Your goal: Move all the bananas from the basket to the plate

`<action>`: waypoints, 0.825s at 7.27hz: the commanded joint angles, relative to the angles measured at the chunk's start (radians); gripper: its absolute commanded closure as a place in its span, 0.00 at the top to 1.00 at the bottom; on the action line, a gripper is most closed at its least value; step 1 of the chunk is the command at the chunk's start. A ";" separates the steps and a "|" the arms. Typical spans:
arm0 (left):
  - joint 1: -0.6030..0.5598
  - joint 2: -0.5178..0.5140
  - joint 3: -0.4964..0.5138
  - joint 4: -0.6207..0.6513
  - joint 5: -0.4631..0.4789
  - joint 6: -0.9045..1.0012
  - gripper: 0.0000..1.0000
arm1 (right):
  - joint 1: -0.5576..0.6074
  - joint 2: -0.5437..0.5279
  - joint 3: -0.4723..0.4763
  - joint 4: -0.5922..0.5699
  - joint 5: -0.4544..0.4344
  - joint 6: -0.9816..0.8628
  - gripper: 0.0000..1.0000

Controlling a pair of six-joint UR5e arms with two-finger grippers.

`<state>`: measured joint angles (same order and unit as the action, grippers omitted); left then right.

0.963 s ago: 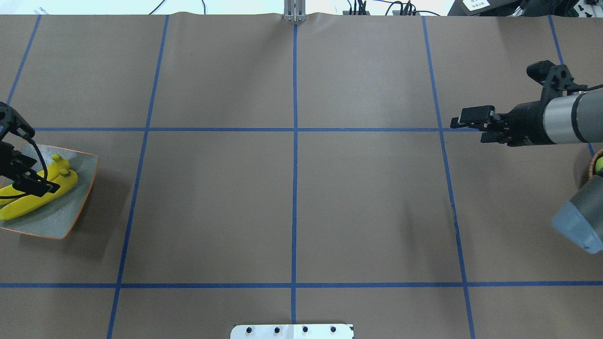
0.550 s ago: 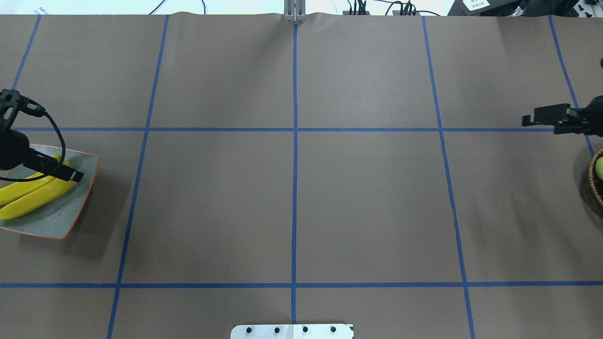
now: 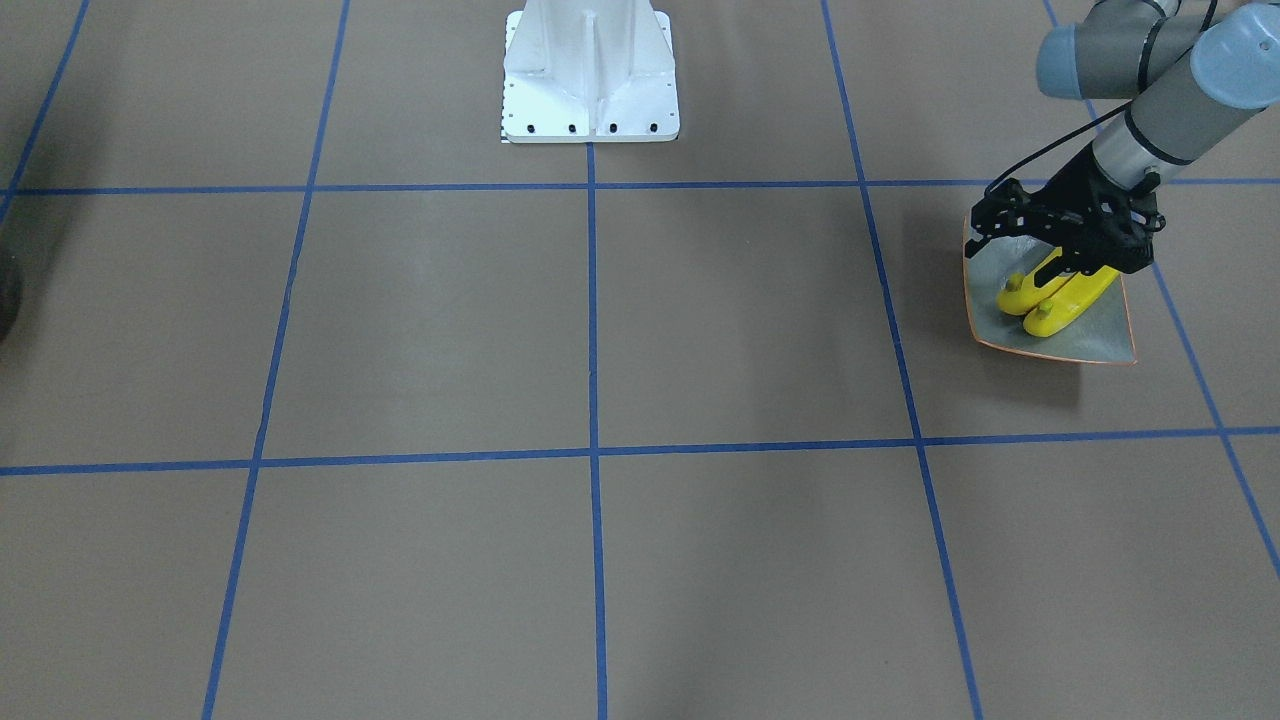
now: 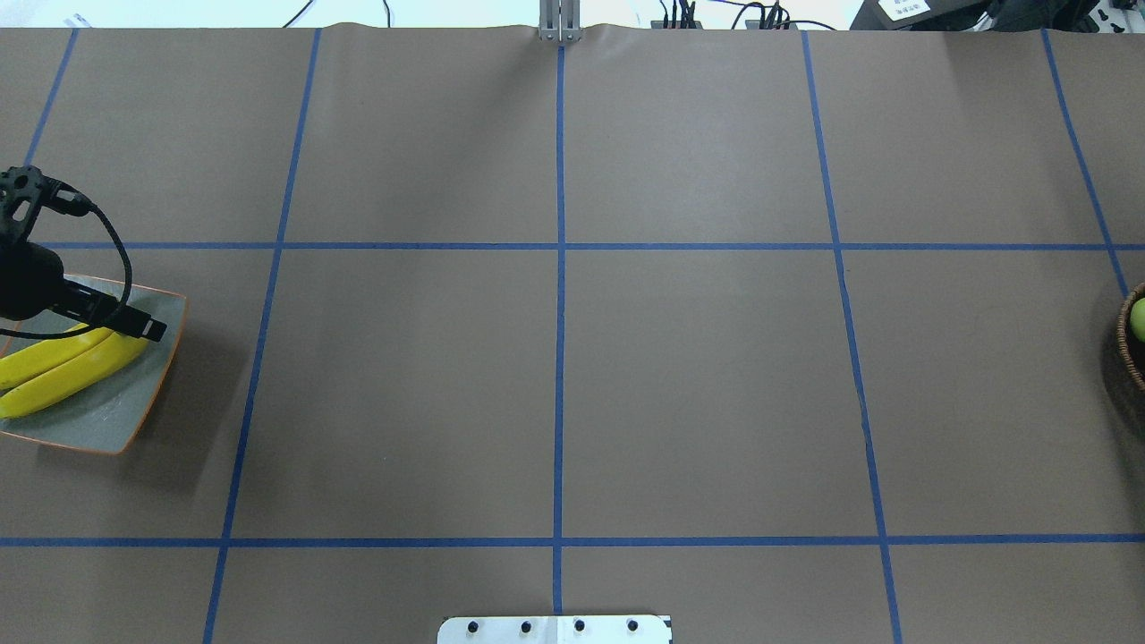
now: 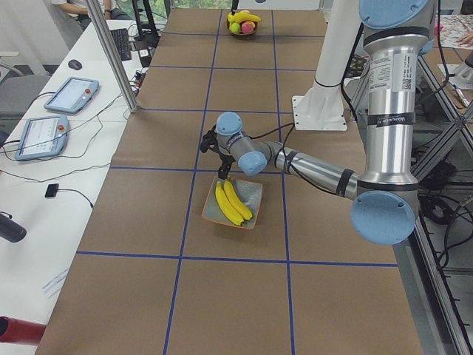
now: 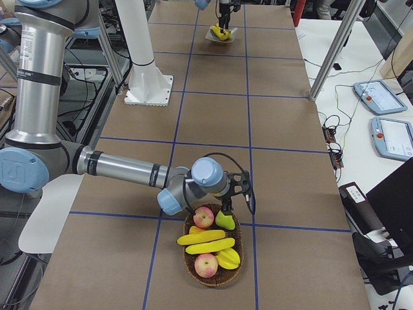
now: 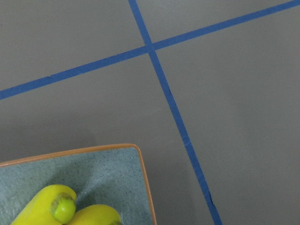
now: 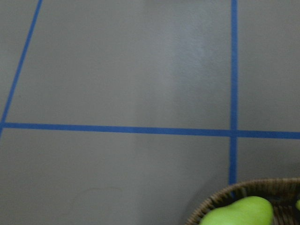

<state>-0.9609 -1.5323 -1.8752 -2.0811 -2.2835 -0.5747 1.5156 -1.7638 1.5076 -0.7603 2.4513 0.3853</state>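
Right arm has pulled out of the overhead view since a second ago, when it reached over the right half of the desk [image 4: 698, 376]. Left gripper [image 4: 148, 328] has slid from mid-banana to the plate's right corner.

- Plate [image 4: 116, 402] sits at the desk's left edge. Two bananas [image 4: 63, 367] lie on it side by side, touching, stem ends to the right.
- Left gripper hangs over those stem ends and hides them from overhead. Its jaws are spread wide. Nothing is visibly held.
- Basket [image 6: 213, 276] is at the desk's right edge, only its rim showing from overhead. The other two bananas [image 6: 205, 238] lie across its middle.
- In the way there: a red apple [image 6: 204, 217] and a green pear [image 6: 224, 221] on the far side, a second apple [image 6: 206, 265] and a yellow-green fruit [image 6: 228, 258] on the near side. All crowd against the bananas.
- Right gripper [image 6: 227, 208] shows only in the two side views, just above the pear at the basket's far rim. Jaws state: can't tell.
- Desk between plate and basket shows only blue tape lines [image 4: 560, 295], plus the white arm base [image 3: 590, 80].
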 commanded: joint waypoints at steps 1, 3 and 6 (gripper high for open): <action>0.001 0.000 0.001 -0.001 0.004 -0.001 0.99 | 0.110 -0.075 -0.049 0.013 0.073 -0.138 1.00; 0.001 0.000 -0.002 -0.002 0.006 -0.001 0.99 | 0.109 -0.167 -0.044 0.138 -0.033 -0.134 1.00; 0.001 0.001 -0.004 -0.002 0.007 -0.001 0.99 | 0.075 -0.178 -0.055 0.112 -0.029 -0.128 1.00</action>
<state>-0.9603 -1.5315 -1.8787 -2.0831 -2.2771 -0.5752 1.6158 -1.9379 1.4555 -0.6327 2.4231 0.2532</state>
